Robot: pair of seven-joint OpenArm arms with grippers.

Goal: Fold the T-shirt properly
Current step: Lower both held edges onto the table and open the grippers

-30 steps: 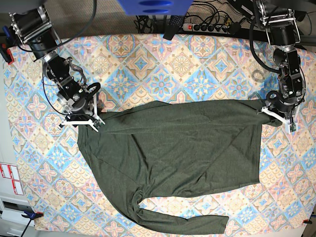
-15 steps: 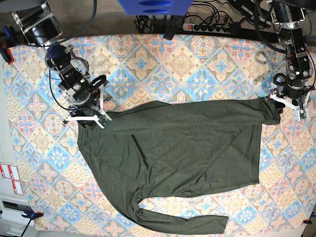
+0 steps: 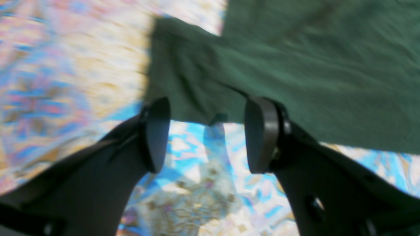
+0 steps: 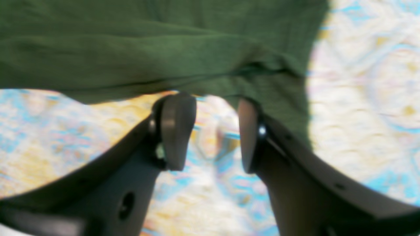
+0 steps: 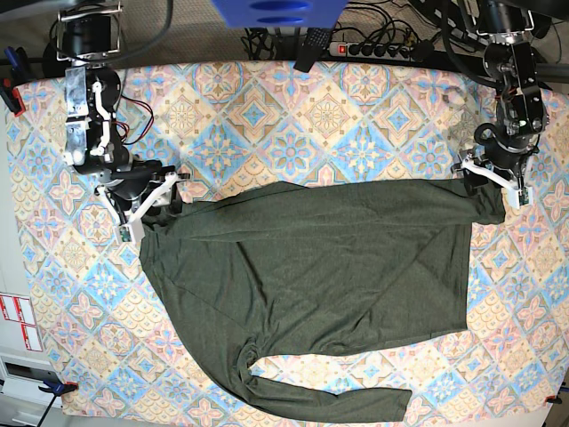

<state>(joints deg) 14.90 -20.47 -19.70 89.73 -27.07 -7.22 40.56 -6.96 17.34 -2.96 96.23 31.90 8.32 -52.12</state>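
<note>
The dark olive T-shirt (image 5: 311, 267) lies spread flat on the patterned tablecloth (image 5: 293, 124), one long sleeve (image 5: 329, 398) trailing along the front edge. At the shirt's top right corner my left gripper (image 5: 491, 182) hovers open. In the left wrist view the left gripper (image 3: 210, 134) holds nothing, and the shirt's hem (image 3: 295, 65) lies just past its tips. My right gripper (image 5: 147, 206) stands open at the shirt's top left corner. The right wrist view shows the right gripper (image 4: 213, 131) empty, with folded fabric (image 4: 131, 49) beyond its fingers (image 4: 177, 131).
A black strip with cables (image 5: 373, 46) lies at the table's front left corner, and a blue object (image 5: 267, 11) at the back edge. A red clamp (image 5: 11, 93) grips the left edge. The shirt's sleeve reaches close to the front table edge.
Both grippers have lifted off the shirt's top corners and turned. The left gripper has opened wider. The shirt lies as it did.
</note>
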